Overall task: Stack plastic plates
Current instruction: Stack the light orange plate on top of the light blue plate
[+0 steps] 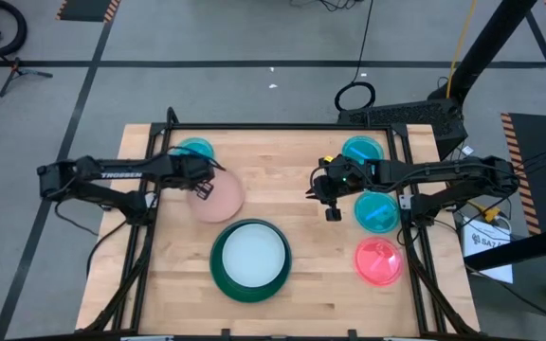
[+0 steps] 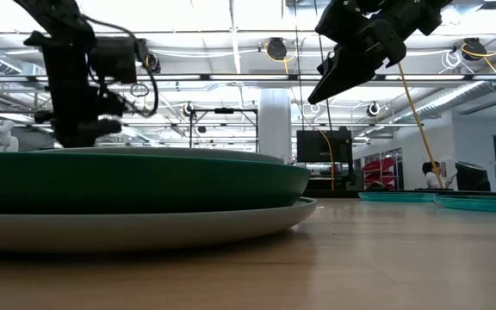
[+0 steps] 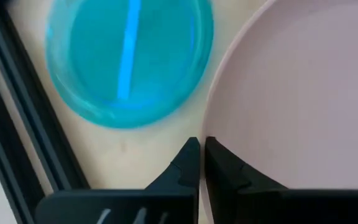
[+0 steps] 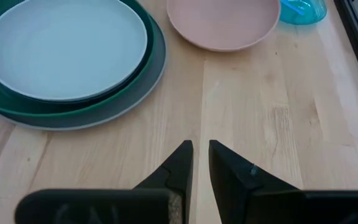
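Note:
My left gripper (image 1: 200, 187) (image 3: 202, 152) is shut on the far-left rim of the salmon-pink plate (image 1: 224, 199) (image 3: 303, 93), beside a small cyan plate (image 1: 194, 150) (image 3: 129, 56). My right gripper (image 1: 333, 212) (image 4: 201, 149) hovers shut and empty above bare table right of centre, raised in the low view (image 2: 321, 90). At the near middle, a pale blue-white plate (image 1: 251, 256) (image 4: 67, 46) rests in the dark green plate (image 1: 218, 275) (image 2: 136, 181), which sits on the grey one (image 2: 145, 226) (image 4: 104, 118). My left gripper pinches the salmon-pink plate's rim (image 3: 209, 127) between its two fingers, one finger (image 3: 229, 171) over the inside of the plate and one (image 3: 188, 165) outside it. The fingers come from the table's left. Whether the plate is lifted clear, I cannot tell.
Two small cyan plates (image 1: 362, 150) (image 1: 377, 210) and a pink-red one (image 1: 379, 261) lie along the right edge. Dark frame rails (image 1: 150, 189) (image 1: 408, 189) border both table sides. Bare wood lies in the centre and at the near corners.

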Motion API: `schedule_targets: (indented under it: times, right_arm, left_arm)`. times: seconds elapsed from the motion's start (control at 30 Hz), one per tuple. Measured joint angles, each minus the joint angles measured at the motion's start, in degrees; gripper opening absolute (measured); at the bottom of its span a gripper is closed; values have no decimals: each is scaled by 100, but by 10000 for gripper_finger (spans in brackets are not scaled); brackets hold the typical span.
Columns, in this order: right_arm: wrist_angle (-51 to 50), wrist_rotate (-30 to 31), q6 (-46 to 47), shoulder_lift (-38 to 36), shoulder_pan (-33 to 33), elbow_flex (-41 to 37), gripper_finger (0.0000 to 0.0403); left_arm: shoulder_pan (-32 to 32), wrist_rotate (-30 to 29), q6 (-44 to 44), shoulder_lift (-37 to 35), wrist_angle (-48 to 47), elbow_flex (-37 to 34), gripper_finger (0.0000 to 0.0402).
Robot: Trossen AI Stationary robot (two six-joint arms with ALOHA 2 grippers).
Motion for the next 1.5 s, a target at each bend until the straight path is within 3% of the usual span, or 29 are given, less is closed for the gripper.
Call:
schedule_targets:
  times: [0.4, 0.53, 0.83, 1.07, 1.27, 1.5]
  right_arm:
    - [1009, 32, 333, 167, 0, 2, 44]
    - [1716, 562, 965, 443, -2, 2, 50]
    - [2615, 1776, 2629, 1276, -37, 2, 128]
    - [2919, 1820, 3608, 1343, -50, 7, 168]
    - [3216, 1977, 3995, 1389, -57, 7, 167]
    - [3441, 1685, 4145, 1397, -31, 2, 167]
  left_arm:
    - [-613, -1550, 280, -688, 95, 815, 9]
    - [-927, -2002, 414, -672, 547, 875, 9]
    - [-1481, -2073, 1536, -672, 2150, 879, 9]
    - [-1652, -2084, 1451, -672, 2381, 879, 9]
    - [-1730, -2108, 1406, -671, 2509, 879, 9]
    - [-1685, -2432, 1445, -395, 2616, 886, 9]
